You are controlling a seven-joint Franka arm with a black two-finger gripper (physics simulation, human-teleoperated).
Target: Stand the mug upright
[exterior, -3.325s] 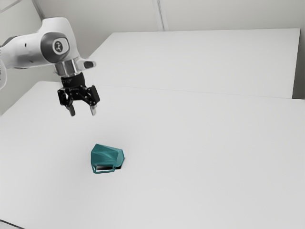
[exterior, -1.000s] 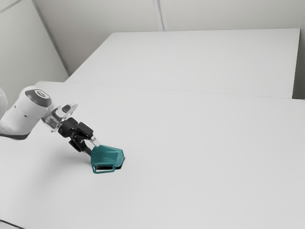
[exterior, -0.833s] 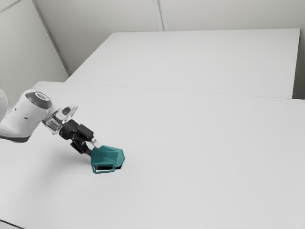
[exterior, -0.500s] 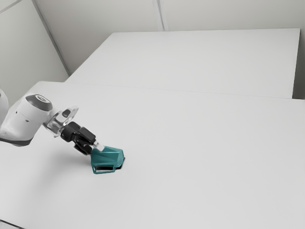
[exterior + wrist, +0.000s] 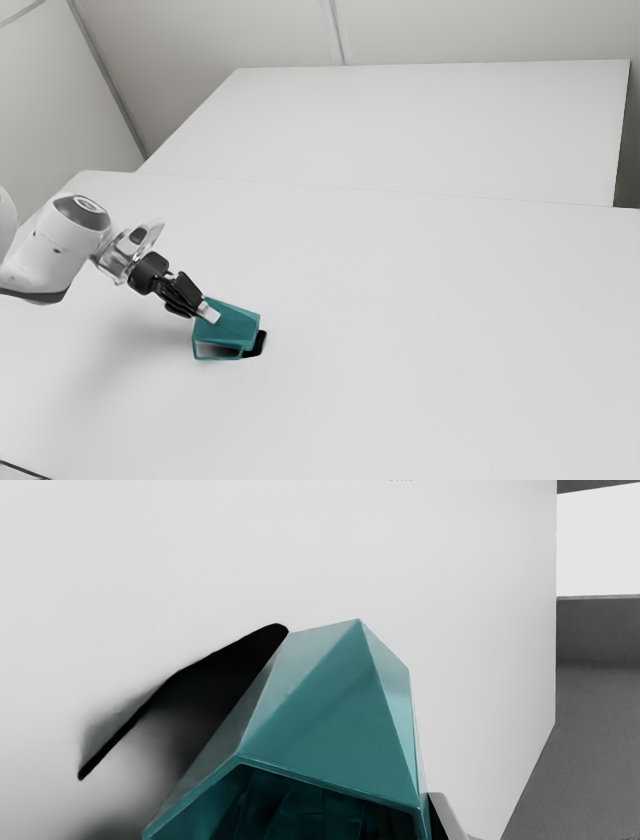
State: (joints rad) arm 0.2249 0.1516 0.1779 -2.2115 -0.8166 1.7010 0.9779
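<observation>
Since the frame of half a second ago, the mug [image 5: 232,325] has tipped and shifted a little, more of its shadow [image 5: 257,344] has come out on the exterior view's right, and the fingers have drawn together. The gripper [image 5: 206,315], one, slants down to the mug and is clamped on its wall at the mouth: one finger [image 5: 446,814] lies against the outside, the other is hidden by the mug. The one teal mug is tilted over on its side, its mouth toward the gripper and its base pointing away; its single handle [image 5: 217,351] is on the side near the exterior camera. Whether the mug is clear of the table [image 5: 420,330] I cannot tell. Around it, the arm [image 5: 57,245] comes in from the exterior view's left, one dark line [image 5: 25,470] crosses the near left corner, and behind the table lies one pale slab [image 5: 410,125] before the wall [image 5: 240,30].
</observation>
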